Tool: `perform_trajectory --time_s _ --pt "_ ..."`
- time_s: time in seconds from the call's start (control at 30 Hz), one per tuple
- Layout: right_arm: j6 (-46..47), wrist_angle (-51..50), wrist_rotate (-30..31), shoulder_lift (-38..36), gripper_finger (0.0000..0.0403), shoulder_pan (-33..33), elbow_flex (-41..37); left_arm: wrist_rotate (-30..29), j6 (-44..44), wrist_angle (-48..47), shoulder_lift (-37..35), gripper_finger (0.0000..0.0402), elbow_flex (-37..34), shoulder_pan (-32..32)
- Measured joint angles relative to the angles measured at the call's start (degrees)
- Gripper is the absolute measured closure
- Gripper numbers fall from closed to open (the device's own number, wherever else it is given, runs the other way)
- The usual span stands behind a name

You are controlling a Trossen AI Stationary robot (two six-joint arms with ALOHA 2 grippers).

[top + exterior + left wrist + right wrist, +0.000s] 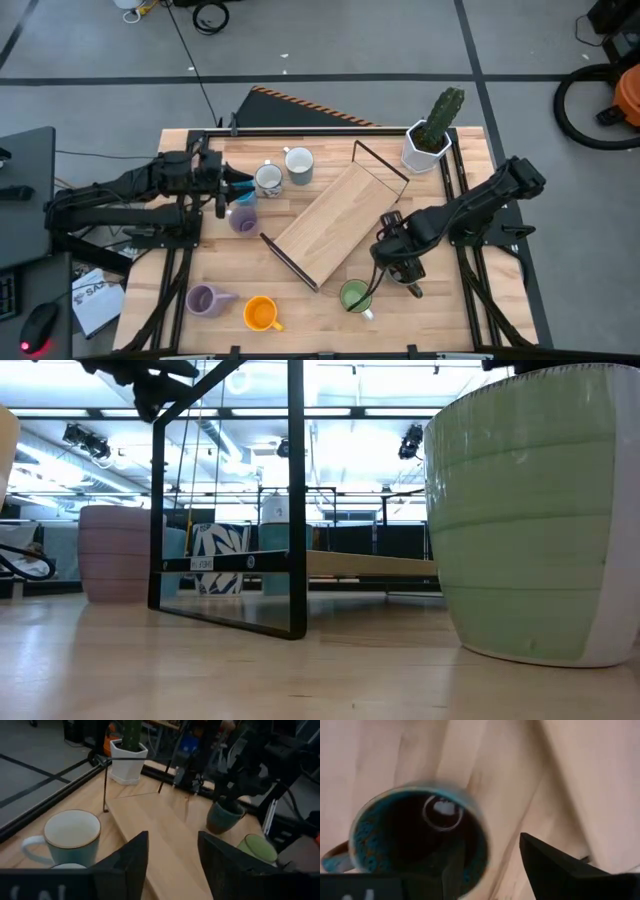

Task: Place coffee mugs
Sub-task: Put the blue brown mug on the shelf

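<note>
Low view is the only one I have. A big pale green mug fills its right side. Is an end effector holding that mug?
Observer: No. The green mug stands free on the table. The right end effector is at a dark mug beside it.
Operator: Does it grip that dark mug?
Observer: No. In the right wrist view its fingers stand apart, still above the mug, one over its opening and one outside the rim.
Operator: And where is the left arm?
Observer: The left end effector is open and empty, near the pale mug on the table's left side.
</note>
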Motion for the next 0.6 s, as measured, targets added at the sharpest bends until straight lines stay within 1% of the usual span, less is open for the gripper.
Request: perform_trajectory --time_s 0.1,0.27,0.43,0.6 --pt "-0.17 -0.01 -2.09 0.87 0.0201 0.11 -0.01 0.01 2.10 -1.41 1.03 0.0204 1.86 0.00" --pt "-1.32 0.50 -0.76 2.04 0.0219 0.54 -0.58 0.06 2.53 -1.96 1.19 0.0201 2.32 0.02" --pt "-3.06 3.10 -0.15 2.64 0.0256 0.57 -4.09 0.18 1.93 -4.27 1.19 0.0201 2.32 0.02" --pt "-3.98 4.37 1.27 2.53 0.0306 0.57 -5.16 0.20 0.66 -5.28 1.19 0.0201 2.32 0.02"
